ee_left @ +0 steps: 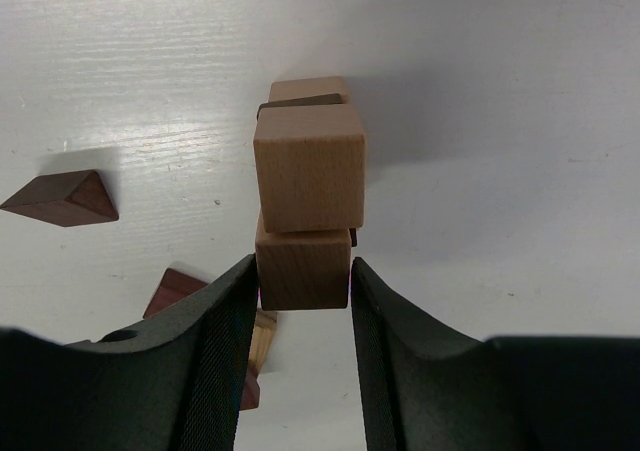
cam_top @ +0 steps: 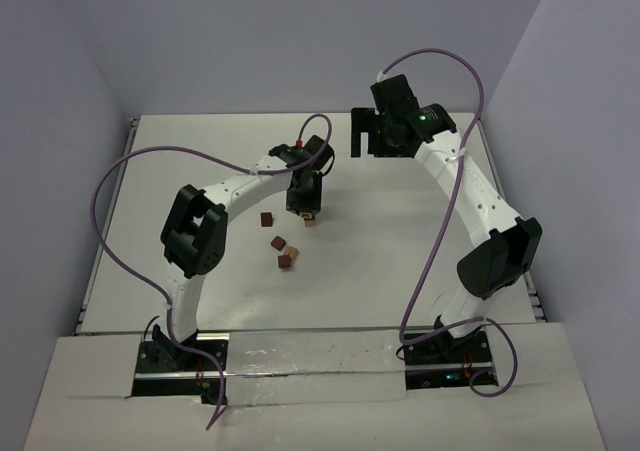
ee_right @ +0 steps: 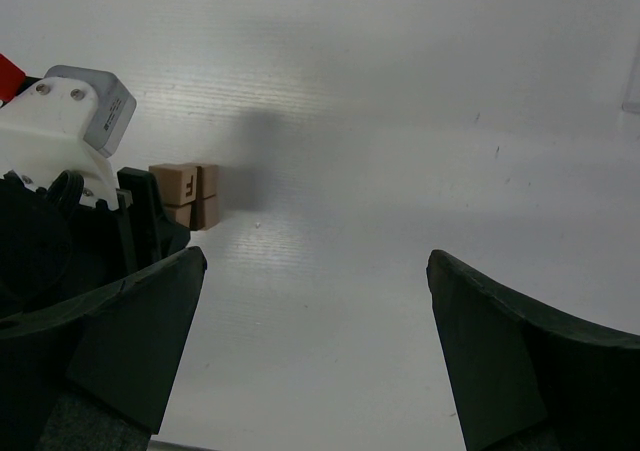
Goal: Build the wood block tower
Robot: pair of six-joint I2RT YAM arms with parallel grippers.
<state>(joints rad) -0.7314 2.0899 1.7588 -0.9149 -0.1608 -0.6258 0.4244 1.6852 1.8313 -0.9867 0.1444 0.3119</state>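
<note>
The tower (ee_left: 309,166) is a short stack of tan wood blocks with a dark one among them; it stands mid-table (cam_top: 313,219) and shows far left in the right wrist view (ee_right: 188,196). My left gripper (ee_left: 302,262) reaches down over it. Its fingers flank the nearest tan cube (ee_left: 303,271), the left pad against it and a hairline gap at the right pad. Loose wood blocks lie left of the tower: three dark ones, a tan one (cam_top: 293,253). My right gripper (ee_right: 315,261) hangs wide open above the far table (cam_top: 372,131), nothing between its fingers.
A dark wedge-shaped block (ee_left: 65,199) and a dark cube (ee_left: 175,291) lie by my left fingers. The left arm's white wrist (ee_right: 60,121) fills the left of the right wrist view. A clear plastic tray (cam_top: 310,356) lies between the arm bases. Walls enclose the table.
</note>
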